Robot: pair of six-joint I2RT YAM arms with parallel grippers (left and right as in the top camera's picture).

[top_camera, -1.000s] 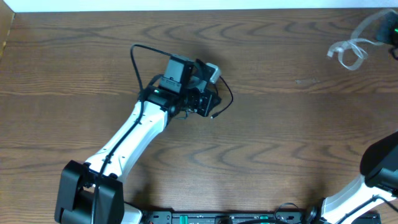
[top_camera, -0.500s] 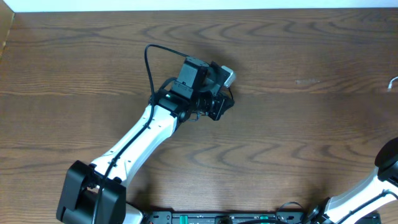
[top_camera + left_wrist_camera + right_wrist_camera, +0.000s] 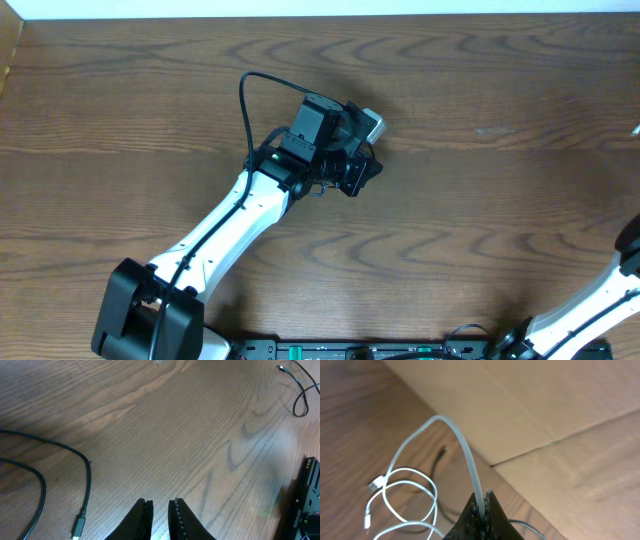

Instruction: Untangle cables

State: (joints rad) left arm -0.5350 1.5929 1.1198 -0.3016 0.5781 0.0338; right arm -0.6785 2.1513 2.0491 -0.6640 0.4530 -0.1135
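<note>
Overhead view shows the left arm [image 3: 230, 225] reaching to the middle of the table [image 3: 480, 230]. The right arm [image 3: 612, 290] is far off at the edge. This view shows almost nothing of the two cables, so the wrist views have to tell the rest.

Right wrist view shows the right hand [image 3: 481, 505] clenched on the white cable [image 3: 465, 445] and holding it up. The rest of it hangs down in loose loops, and a small plug [image 3: 372, 483] dangles free. There are thin dark lines under the loops. I cannot tell if they are a cord or only shadow.

Left wrist view shows the black cable [image 3: 89, 480] lying flat on the table, just beside the left hand [image 3: 160, 504]. The black plug [image 3: 77, 529] is near the fingers [image 3: 145, 515]. Those fingers are almost together, and nothing is between them.

I think the job is nearly done. The white cable and the black cable may be close together, and they may cross. What is left, I guess, is to lay the white one down by itself, away from the black one.
</note>
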